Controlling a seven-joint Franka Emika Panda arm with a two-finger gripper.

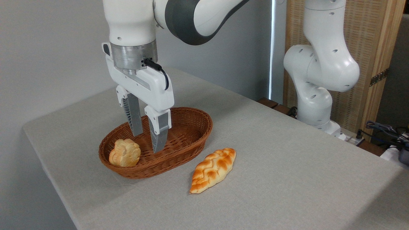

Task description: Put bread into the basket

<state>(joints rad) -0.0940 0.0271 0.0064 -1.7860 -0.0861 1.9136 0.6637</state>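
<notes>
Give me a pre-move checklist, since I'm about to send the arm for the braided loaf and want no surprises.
1. Gripper empty, jaws open: ok.
2. Braided loaf lying free on the tablecloth, outside the basket, nothing on it: ok.
3. Wicker basket has room: ok, the round bun fills only its near-left end.
4. Fingertips clear of the basket before moving sideways: ok, they hang above the rim.
5. Path from basket to loaf unobstructed: ok.
6. Jaw opening wide enough for the loaf: cannot tell.
</notes>
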